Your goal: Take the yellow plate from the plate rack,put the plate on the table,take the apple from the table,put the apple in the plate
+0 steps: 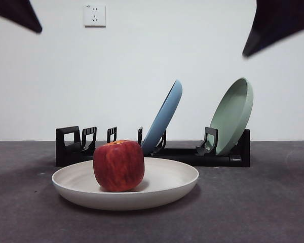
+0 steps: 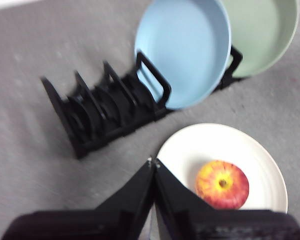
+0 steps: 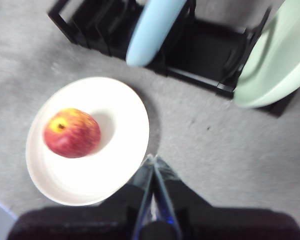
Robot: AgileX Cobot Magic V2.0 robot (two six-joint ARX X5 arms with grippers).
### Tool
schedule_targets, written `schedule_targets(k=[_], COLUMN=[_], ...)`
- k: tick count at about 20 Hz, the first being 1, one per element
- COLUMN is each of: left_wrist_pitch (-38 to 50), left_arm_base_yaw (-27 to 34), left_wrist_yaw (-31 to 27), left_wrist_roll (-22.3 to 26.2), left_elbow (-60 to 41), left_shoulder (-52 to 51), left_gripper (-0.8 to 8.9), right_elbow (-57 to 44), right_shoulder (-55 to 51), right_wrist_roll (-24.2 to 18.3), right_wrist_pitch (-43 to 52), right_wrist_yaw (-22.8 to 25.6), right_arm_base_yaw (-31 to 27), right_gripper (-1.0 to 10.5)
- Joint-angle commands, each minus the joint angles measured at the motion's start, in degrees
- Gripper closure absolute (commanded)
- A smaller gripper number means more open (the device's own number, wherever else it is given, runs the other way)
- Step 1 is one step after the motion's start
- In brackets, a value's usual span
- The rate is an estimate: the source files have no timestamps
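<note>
We see the apple (image 1: pixel 118 166) sitting inside the yellow plate (image 1: pixel 175 183), which lies flat on the table (image 1: pixel 263 207) in front of the plate rack (image 1: pixel 192 154). The apple rests left of the plate's middle in the front view, its stem dip facing up, and a broad band of bare plate floor lies open on its other side. The plate's rim stands clear of the rack, with a strip of bare table between them.

In the rack, the light blue plate (image 1: pixel 164 119) leans in a middle slot and the pale green plate (image 1: pixel 234 115) leans at the far end. The slots at the boxy end stand empty.

Our left gripper (image 2: pixel 153 162) hangs above the table beside the plate's edge, its two jaws pressed together and holding nothing. Our right gripper (image 3: pixel 152 159) hangs high over the table just off the plate's opposite rim, its jaws also closed together on nothing. In the front view both arms show only as dark tips at the top corners, well above everything on the table.

Open table surface spreads to both sides of the plate and toward the near edge. A wall socket (image 1: pixel 95 15) sits on the white wall behind.
</note>
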Motion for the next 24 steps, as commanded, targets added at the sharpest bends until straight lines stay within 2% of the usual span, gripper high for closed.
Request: schedule_targets(k=[1, 4, 6, 10, 13, 15, 24], left_wrist_pitch=[5.4, 13.9, 17.9, 20.6, 20.6, 19.3, 18.8], left_arm_base_yaw=[0.1, 0.1, 0.1, -1.0, -1.1, -1.1, -1.1], left_wrist_yaw=[-0.2, -0.6, -1.0, -5.7, -6.4, -6.4, -6.5], left_wrist_roll=[-3.5, -8.7, -11.4, -12.4, -12.8, -14.7, -14.6], left_elbow=[-7.5, -17.7, -23.5, -31.2, -32.1, -32.1, -32.1], left_shoulder=[-2.3, -6.6, -10.0, -17.0, -18.6, -18.6, -18.5], left_gripper=[8.23, 8.23, 8.23, 8.23, 8.22, 8.22, 8.17], right_elbow=[-9.4, -19.4, -25.0, -31.0, -31.0, -31.0, -31.0], right_shoulder=[-1.4, -2.7, -3.3, -3.5, -3.5, -3.5, -3.5], right_wrist_roll=[4.5, 9.1, 11.7, 12.7, 12.7, 12.7, 12.7], right_wrist_pitch=[9.7, 21.6, 28.4, 36.4, 38.5, 38.6, 38.4], right_wrist_yaw=[0.7, 7.2, 9.4, 18.0, 18.1, 18.1, 18.1], right_arm_base_yaw=[2.0, 6.1, 9.8, 19.0, 21.8, 21.7, 21.6], right_gripper=[9.6, 9.6, 9.6, 9.6, 9.6, 9.6, 9.5])
